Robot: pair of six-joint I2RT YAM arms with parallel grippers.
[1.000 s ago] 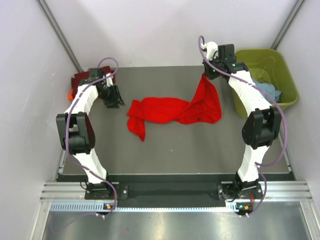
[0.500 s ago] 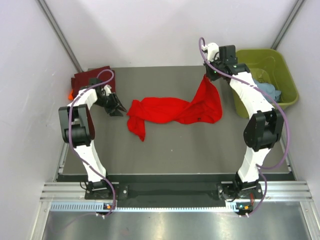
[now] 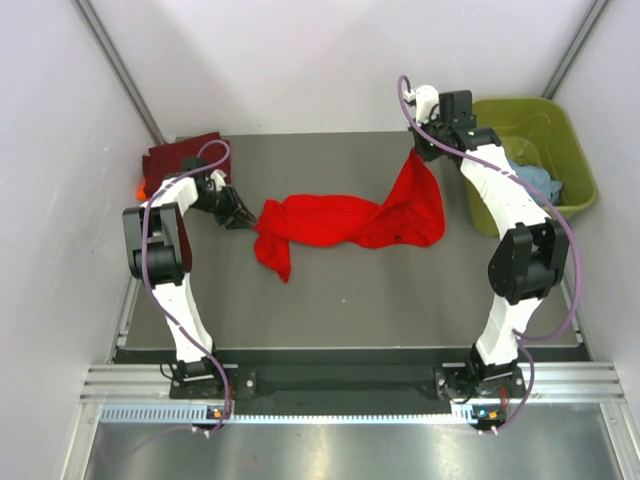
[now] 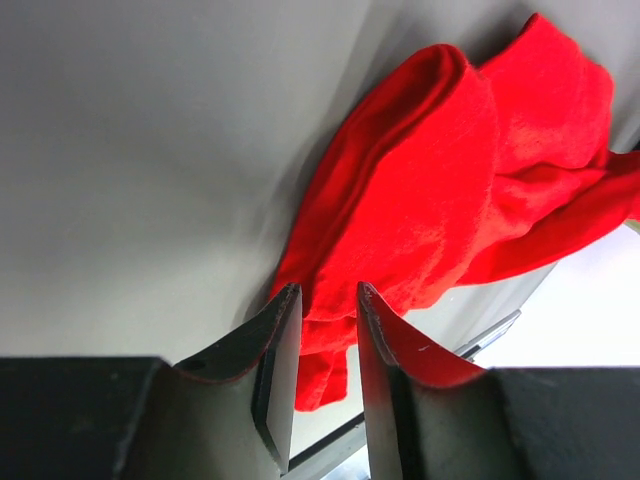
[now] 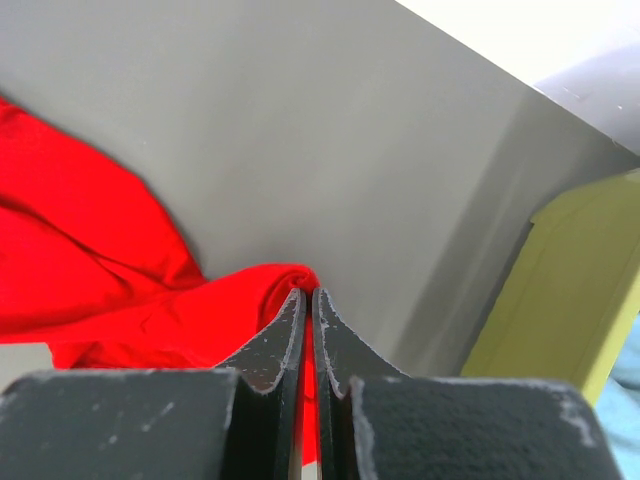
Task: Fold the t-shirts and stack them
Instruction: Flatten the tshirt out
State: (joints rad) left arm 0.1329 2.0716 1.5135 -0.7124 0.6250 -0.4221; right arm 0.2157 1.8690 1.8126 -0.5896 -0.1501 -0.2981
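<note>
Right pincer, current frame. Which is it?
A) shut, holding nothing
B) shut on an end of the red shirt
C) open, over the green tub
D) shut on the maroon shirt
B: the right wrist view shows the right pincer with its jaws closed on a fold of the red shirt, and the overhead view shows that end drawn up to a peak at the pincer.

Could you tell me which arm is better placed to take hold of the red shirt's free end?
Left. The left gripper sits at the red shirt's left end, jaws part open at the cloth; the right gripper is shut on the other end.
</note>
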